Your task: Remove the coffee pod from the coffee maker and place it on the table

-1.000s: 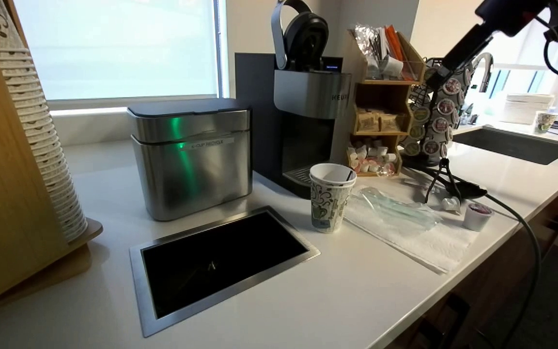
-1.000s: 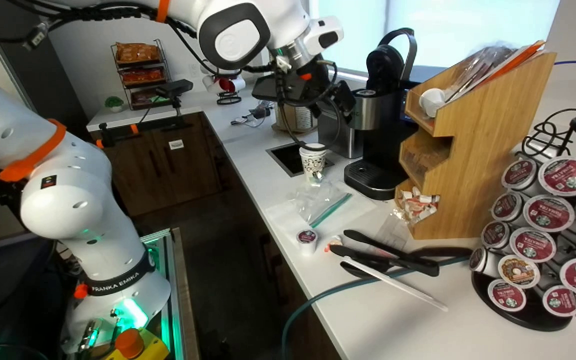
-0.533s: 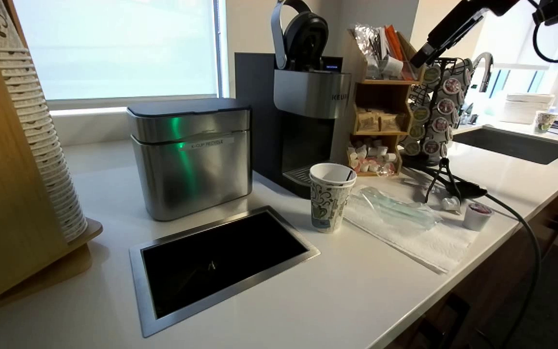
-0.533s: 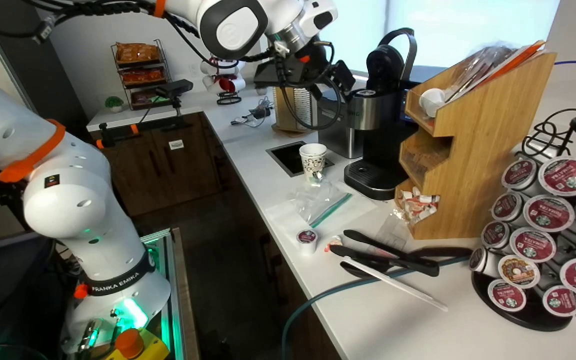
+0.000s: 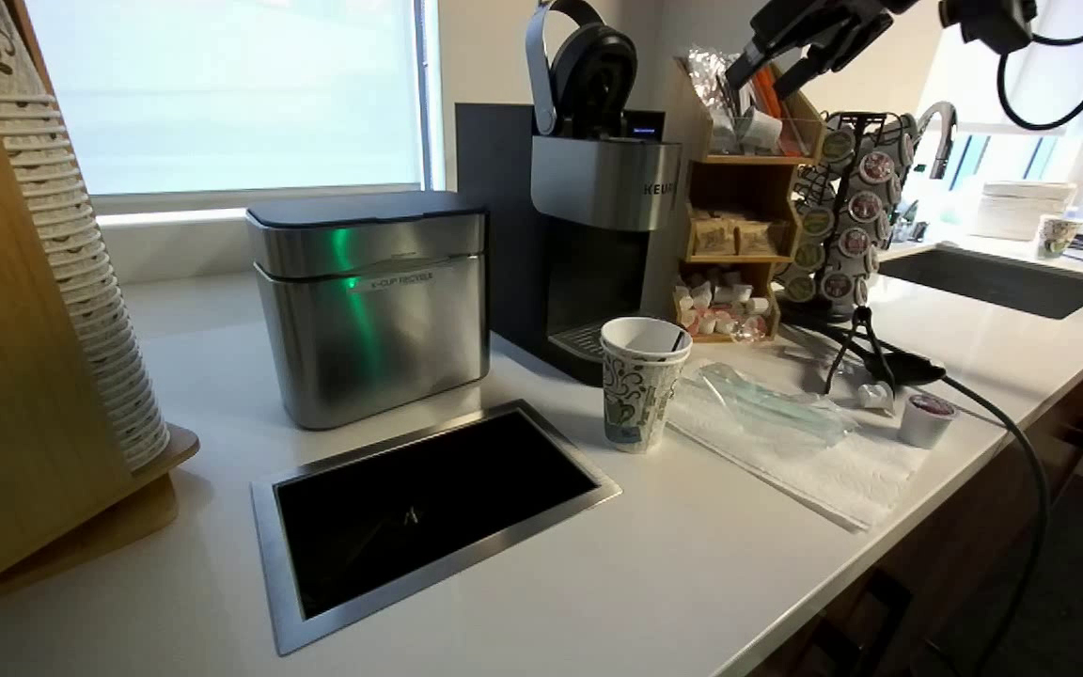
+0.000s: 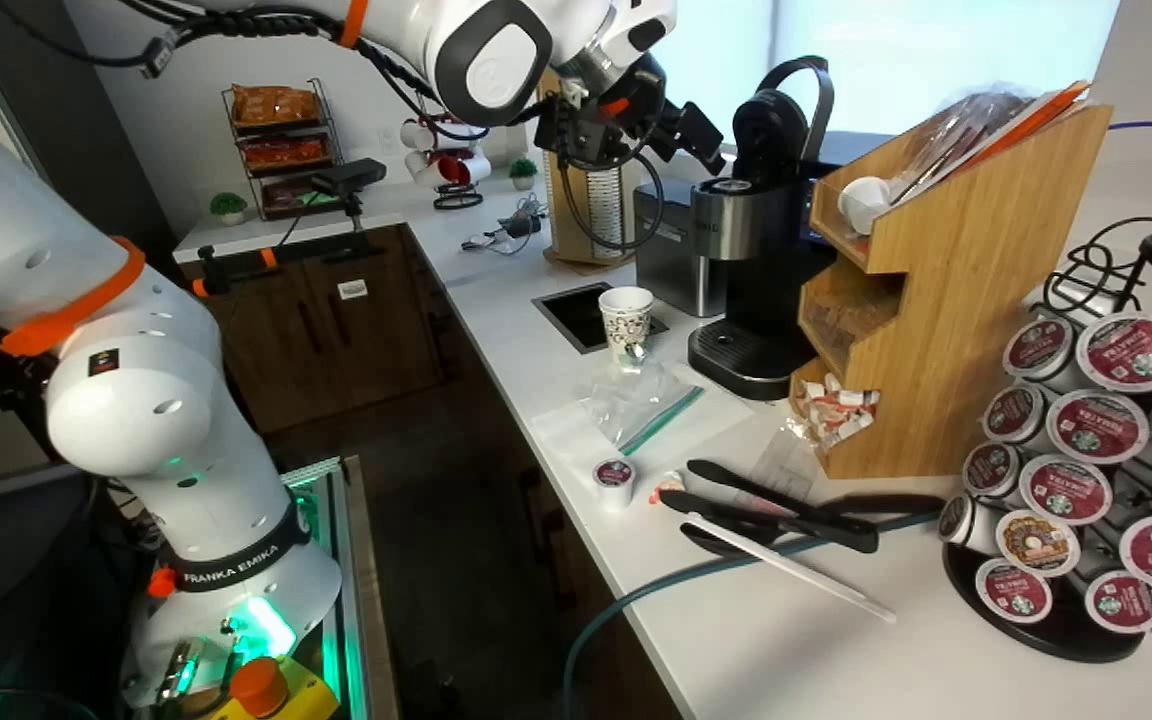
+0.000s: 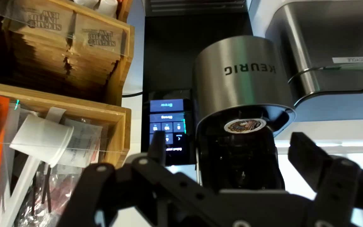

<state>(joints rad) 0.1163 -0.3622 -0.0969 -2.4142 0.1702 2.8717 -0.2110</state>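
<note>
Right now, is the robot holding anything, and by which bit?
Nothing is held: the end effector is open, and the coffee pod sits in the coffee maker.

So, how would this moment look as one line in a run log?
gripper: open, holding nothing, facing Keurig coffee maker | lid: raised | coffee pod: inside coffee maker, not yet removed
</note>
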